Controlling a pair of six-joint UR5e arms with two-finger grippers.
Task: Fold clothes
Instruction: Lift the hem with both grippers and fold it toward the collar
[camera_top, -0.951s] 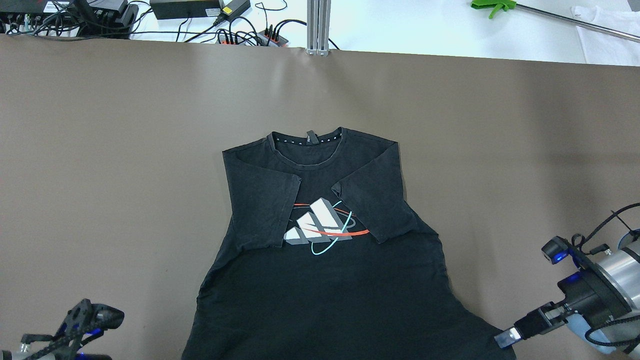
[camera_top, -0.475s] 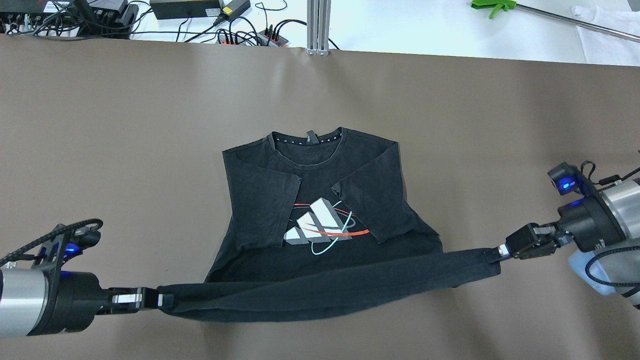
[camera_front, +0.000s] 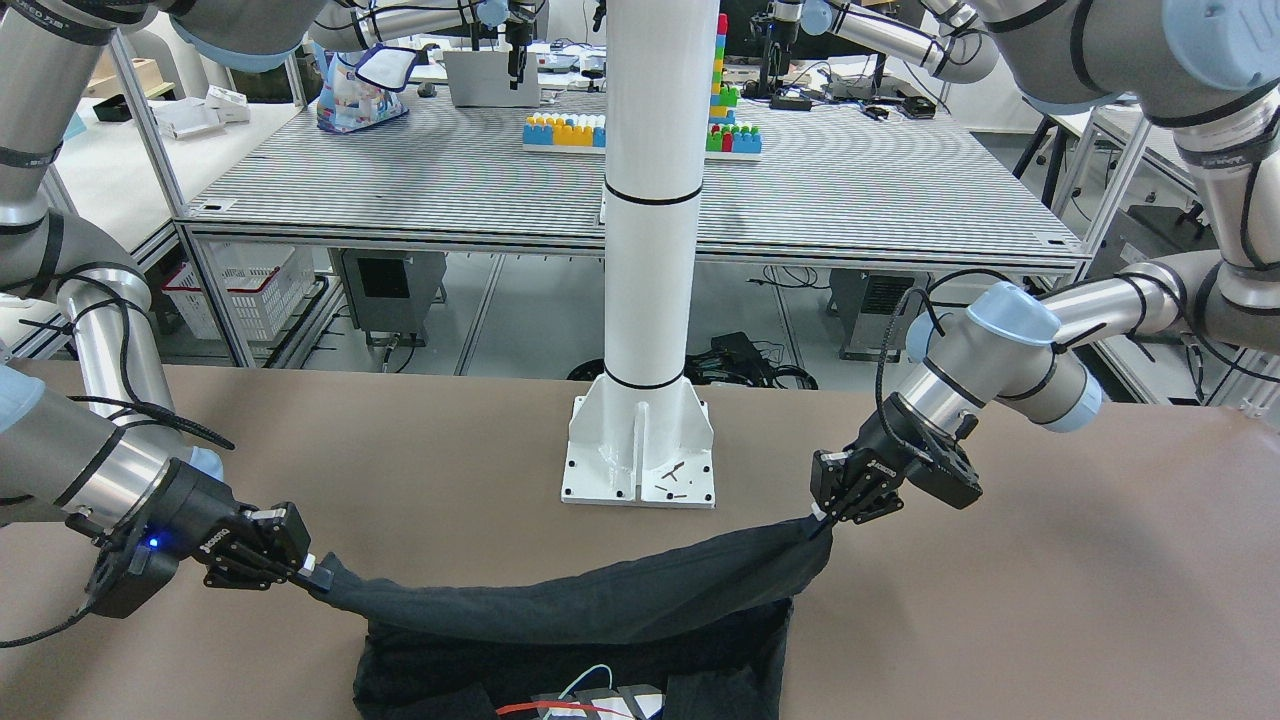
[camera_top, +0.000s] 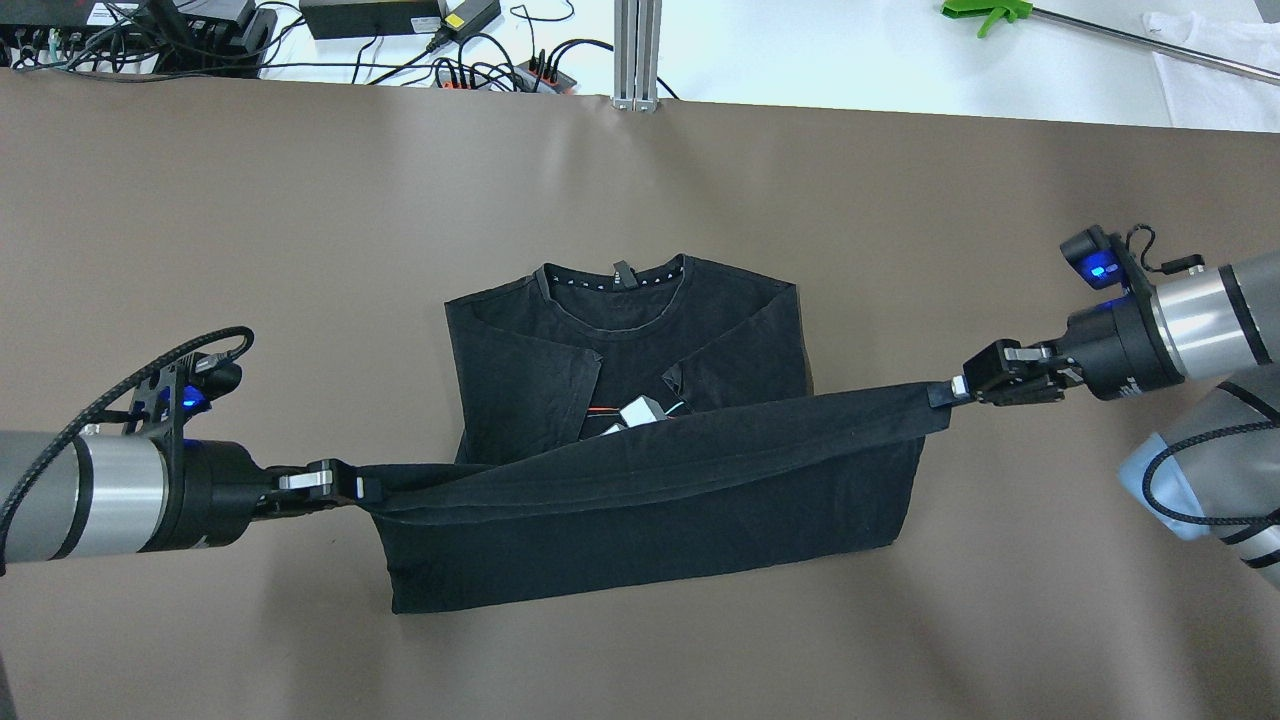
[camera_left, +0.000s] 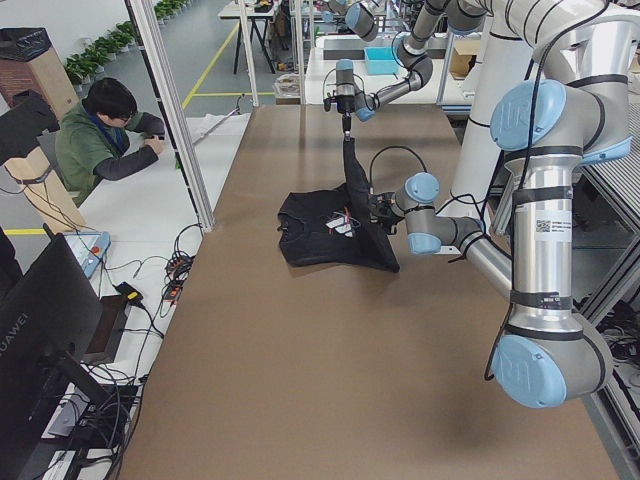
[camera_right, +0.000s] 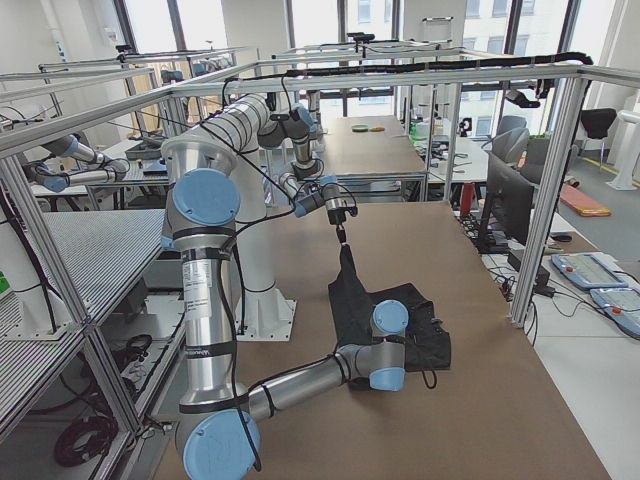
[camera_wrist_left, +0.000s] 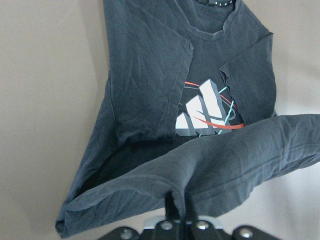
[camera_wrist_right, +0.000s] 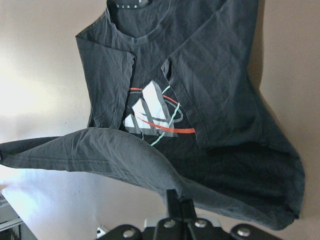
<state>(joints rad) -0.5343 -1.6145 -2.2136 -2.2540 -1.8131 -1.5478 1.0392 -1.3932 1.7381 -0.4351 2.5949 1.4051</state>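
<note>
Black fabric shirt lies mid-desk, collar toward the far edge and away from the robot, both sleeves folded inward over the chest. The bottom hem is held off the desk and stretched into a band. The band's long axis runs left to right, slightly slanted, with its right end farther from the robot. The left end effector is clamped on the hem's left corner and the right end effector on its right corner, each with fingers closed on cloth. The band hangs over the lower chest and covers part of the logo, which is three slanted white bars crossed by a red ring and a teal ring. A small tab at the collar carries marking too small to read. Bare brown desk surrounds the shirt on all sides, with wide room outboard of each end effector and beyond the collar. The white pillar base stands on the robot's side of the band, near it but apart.
</note>
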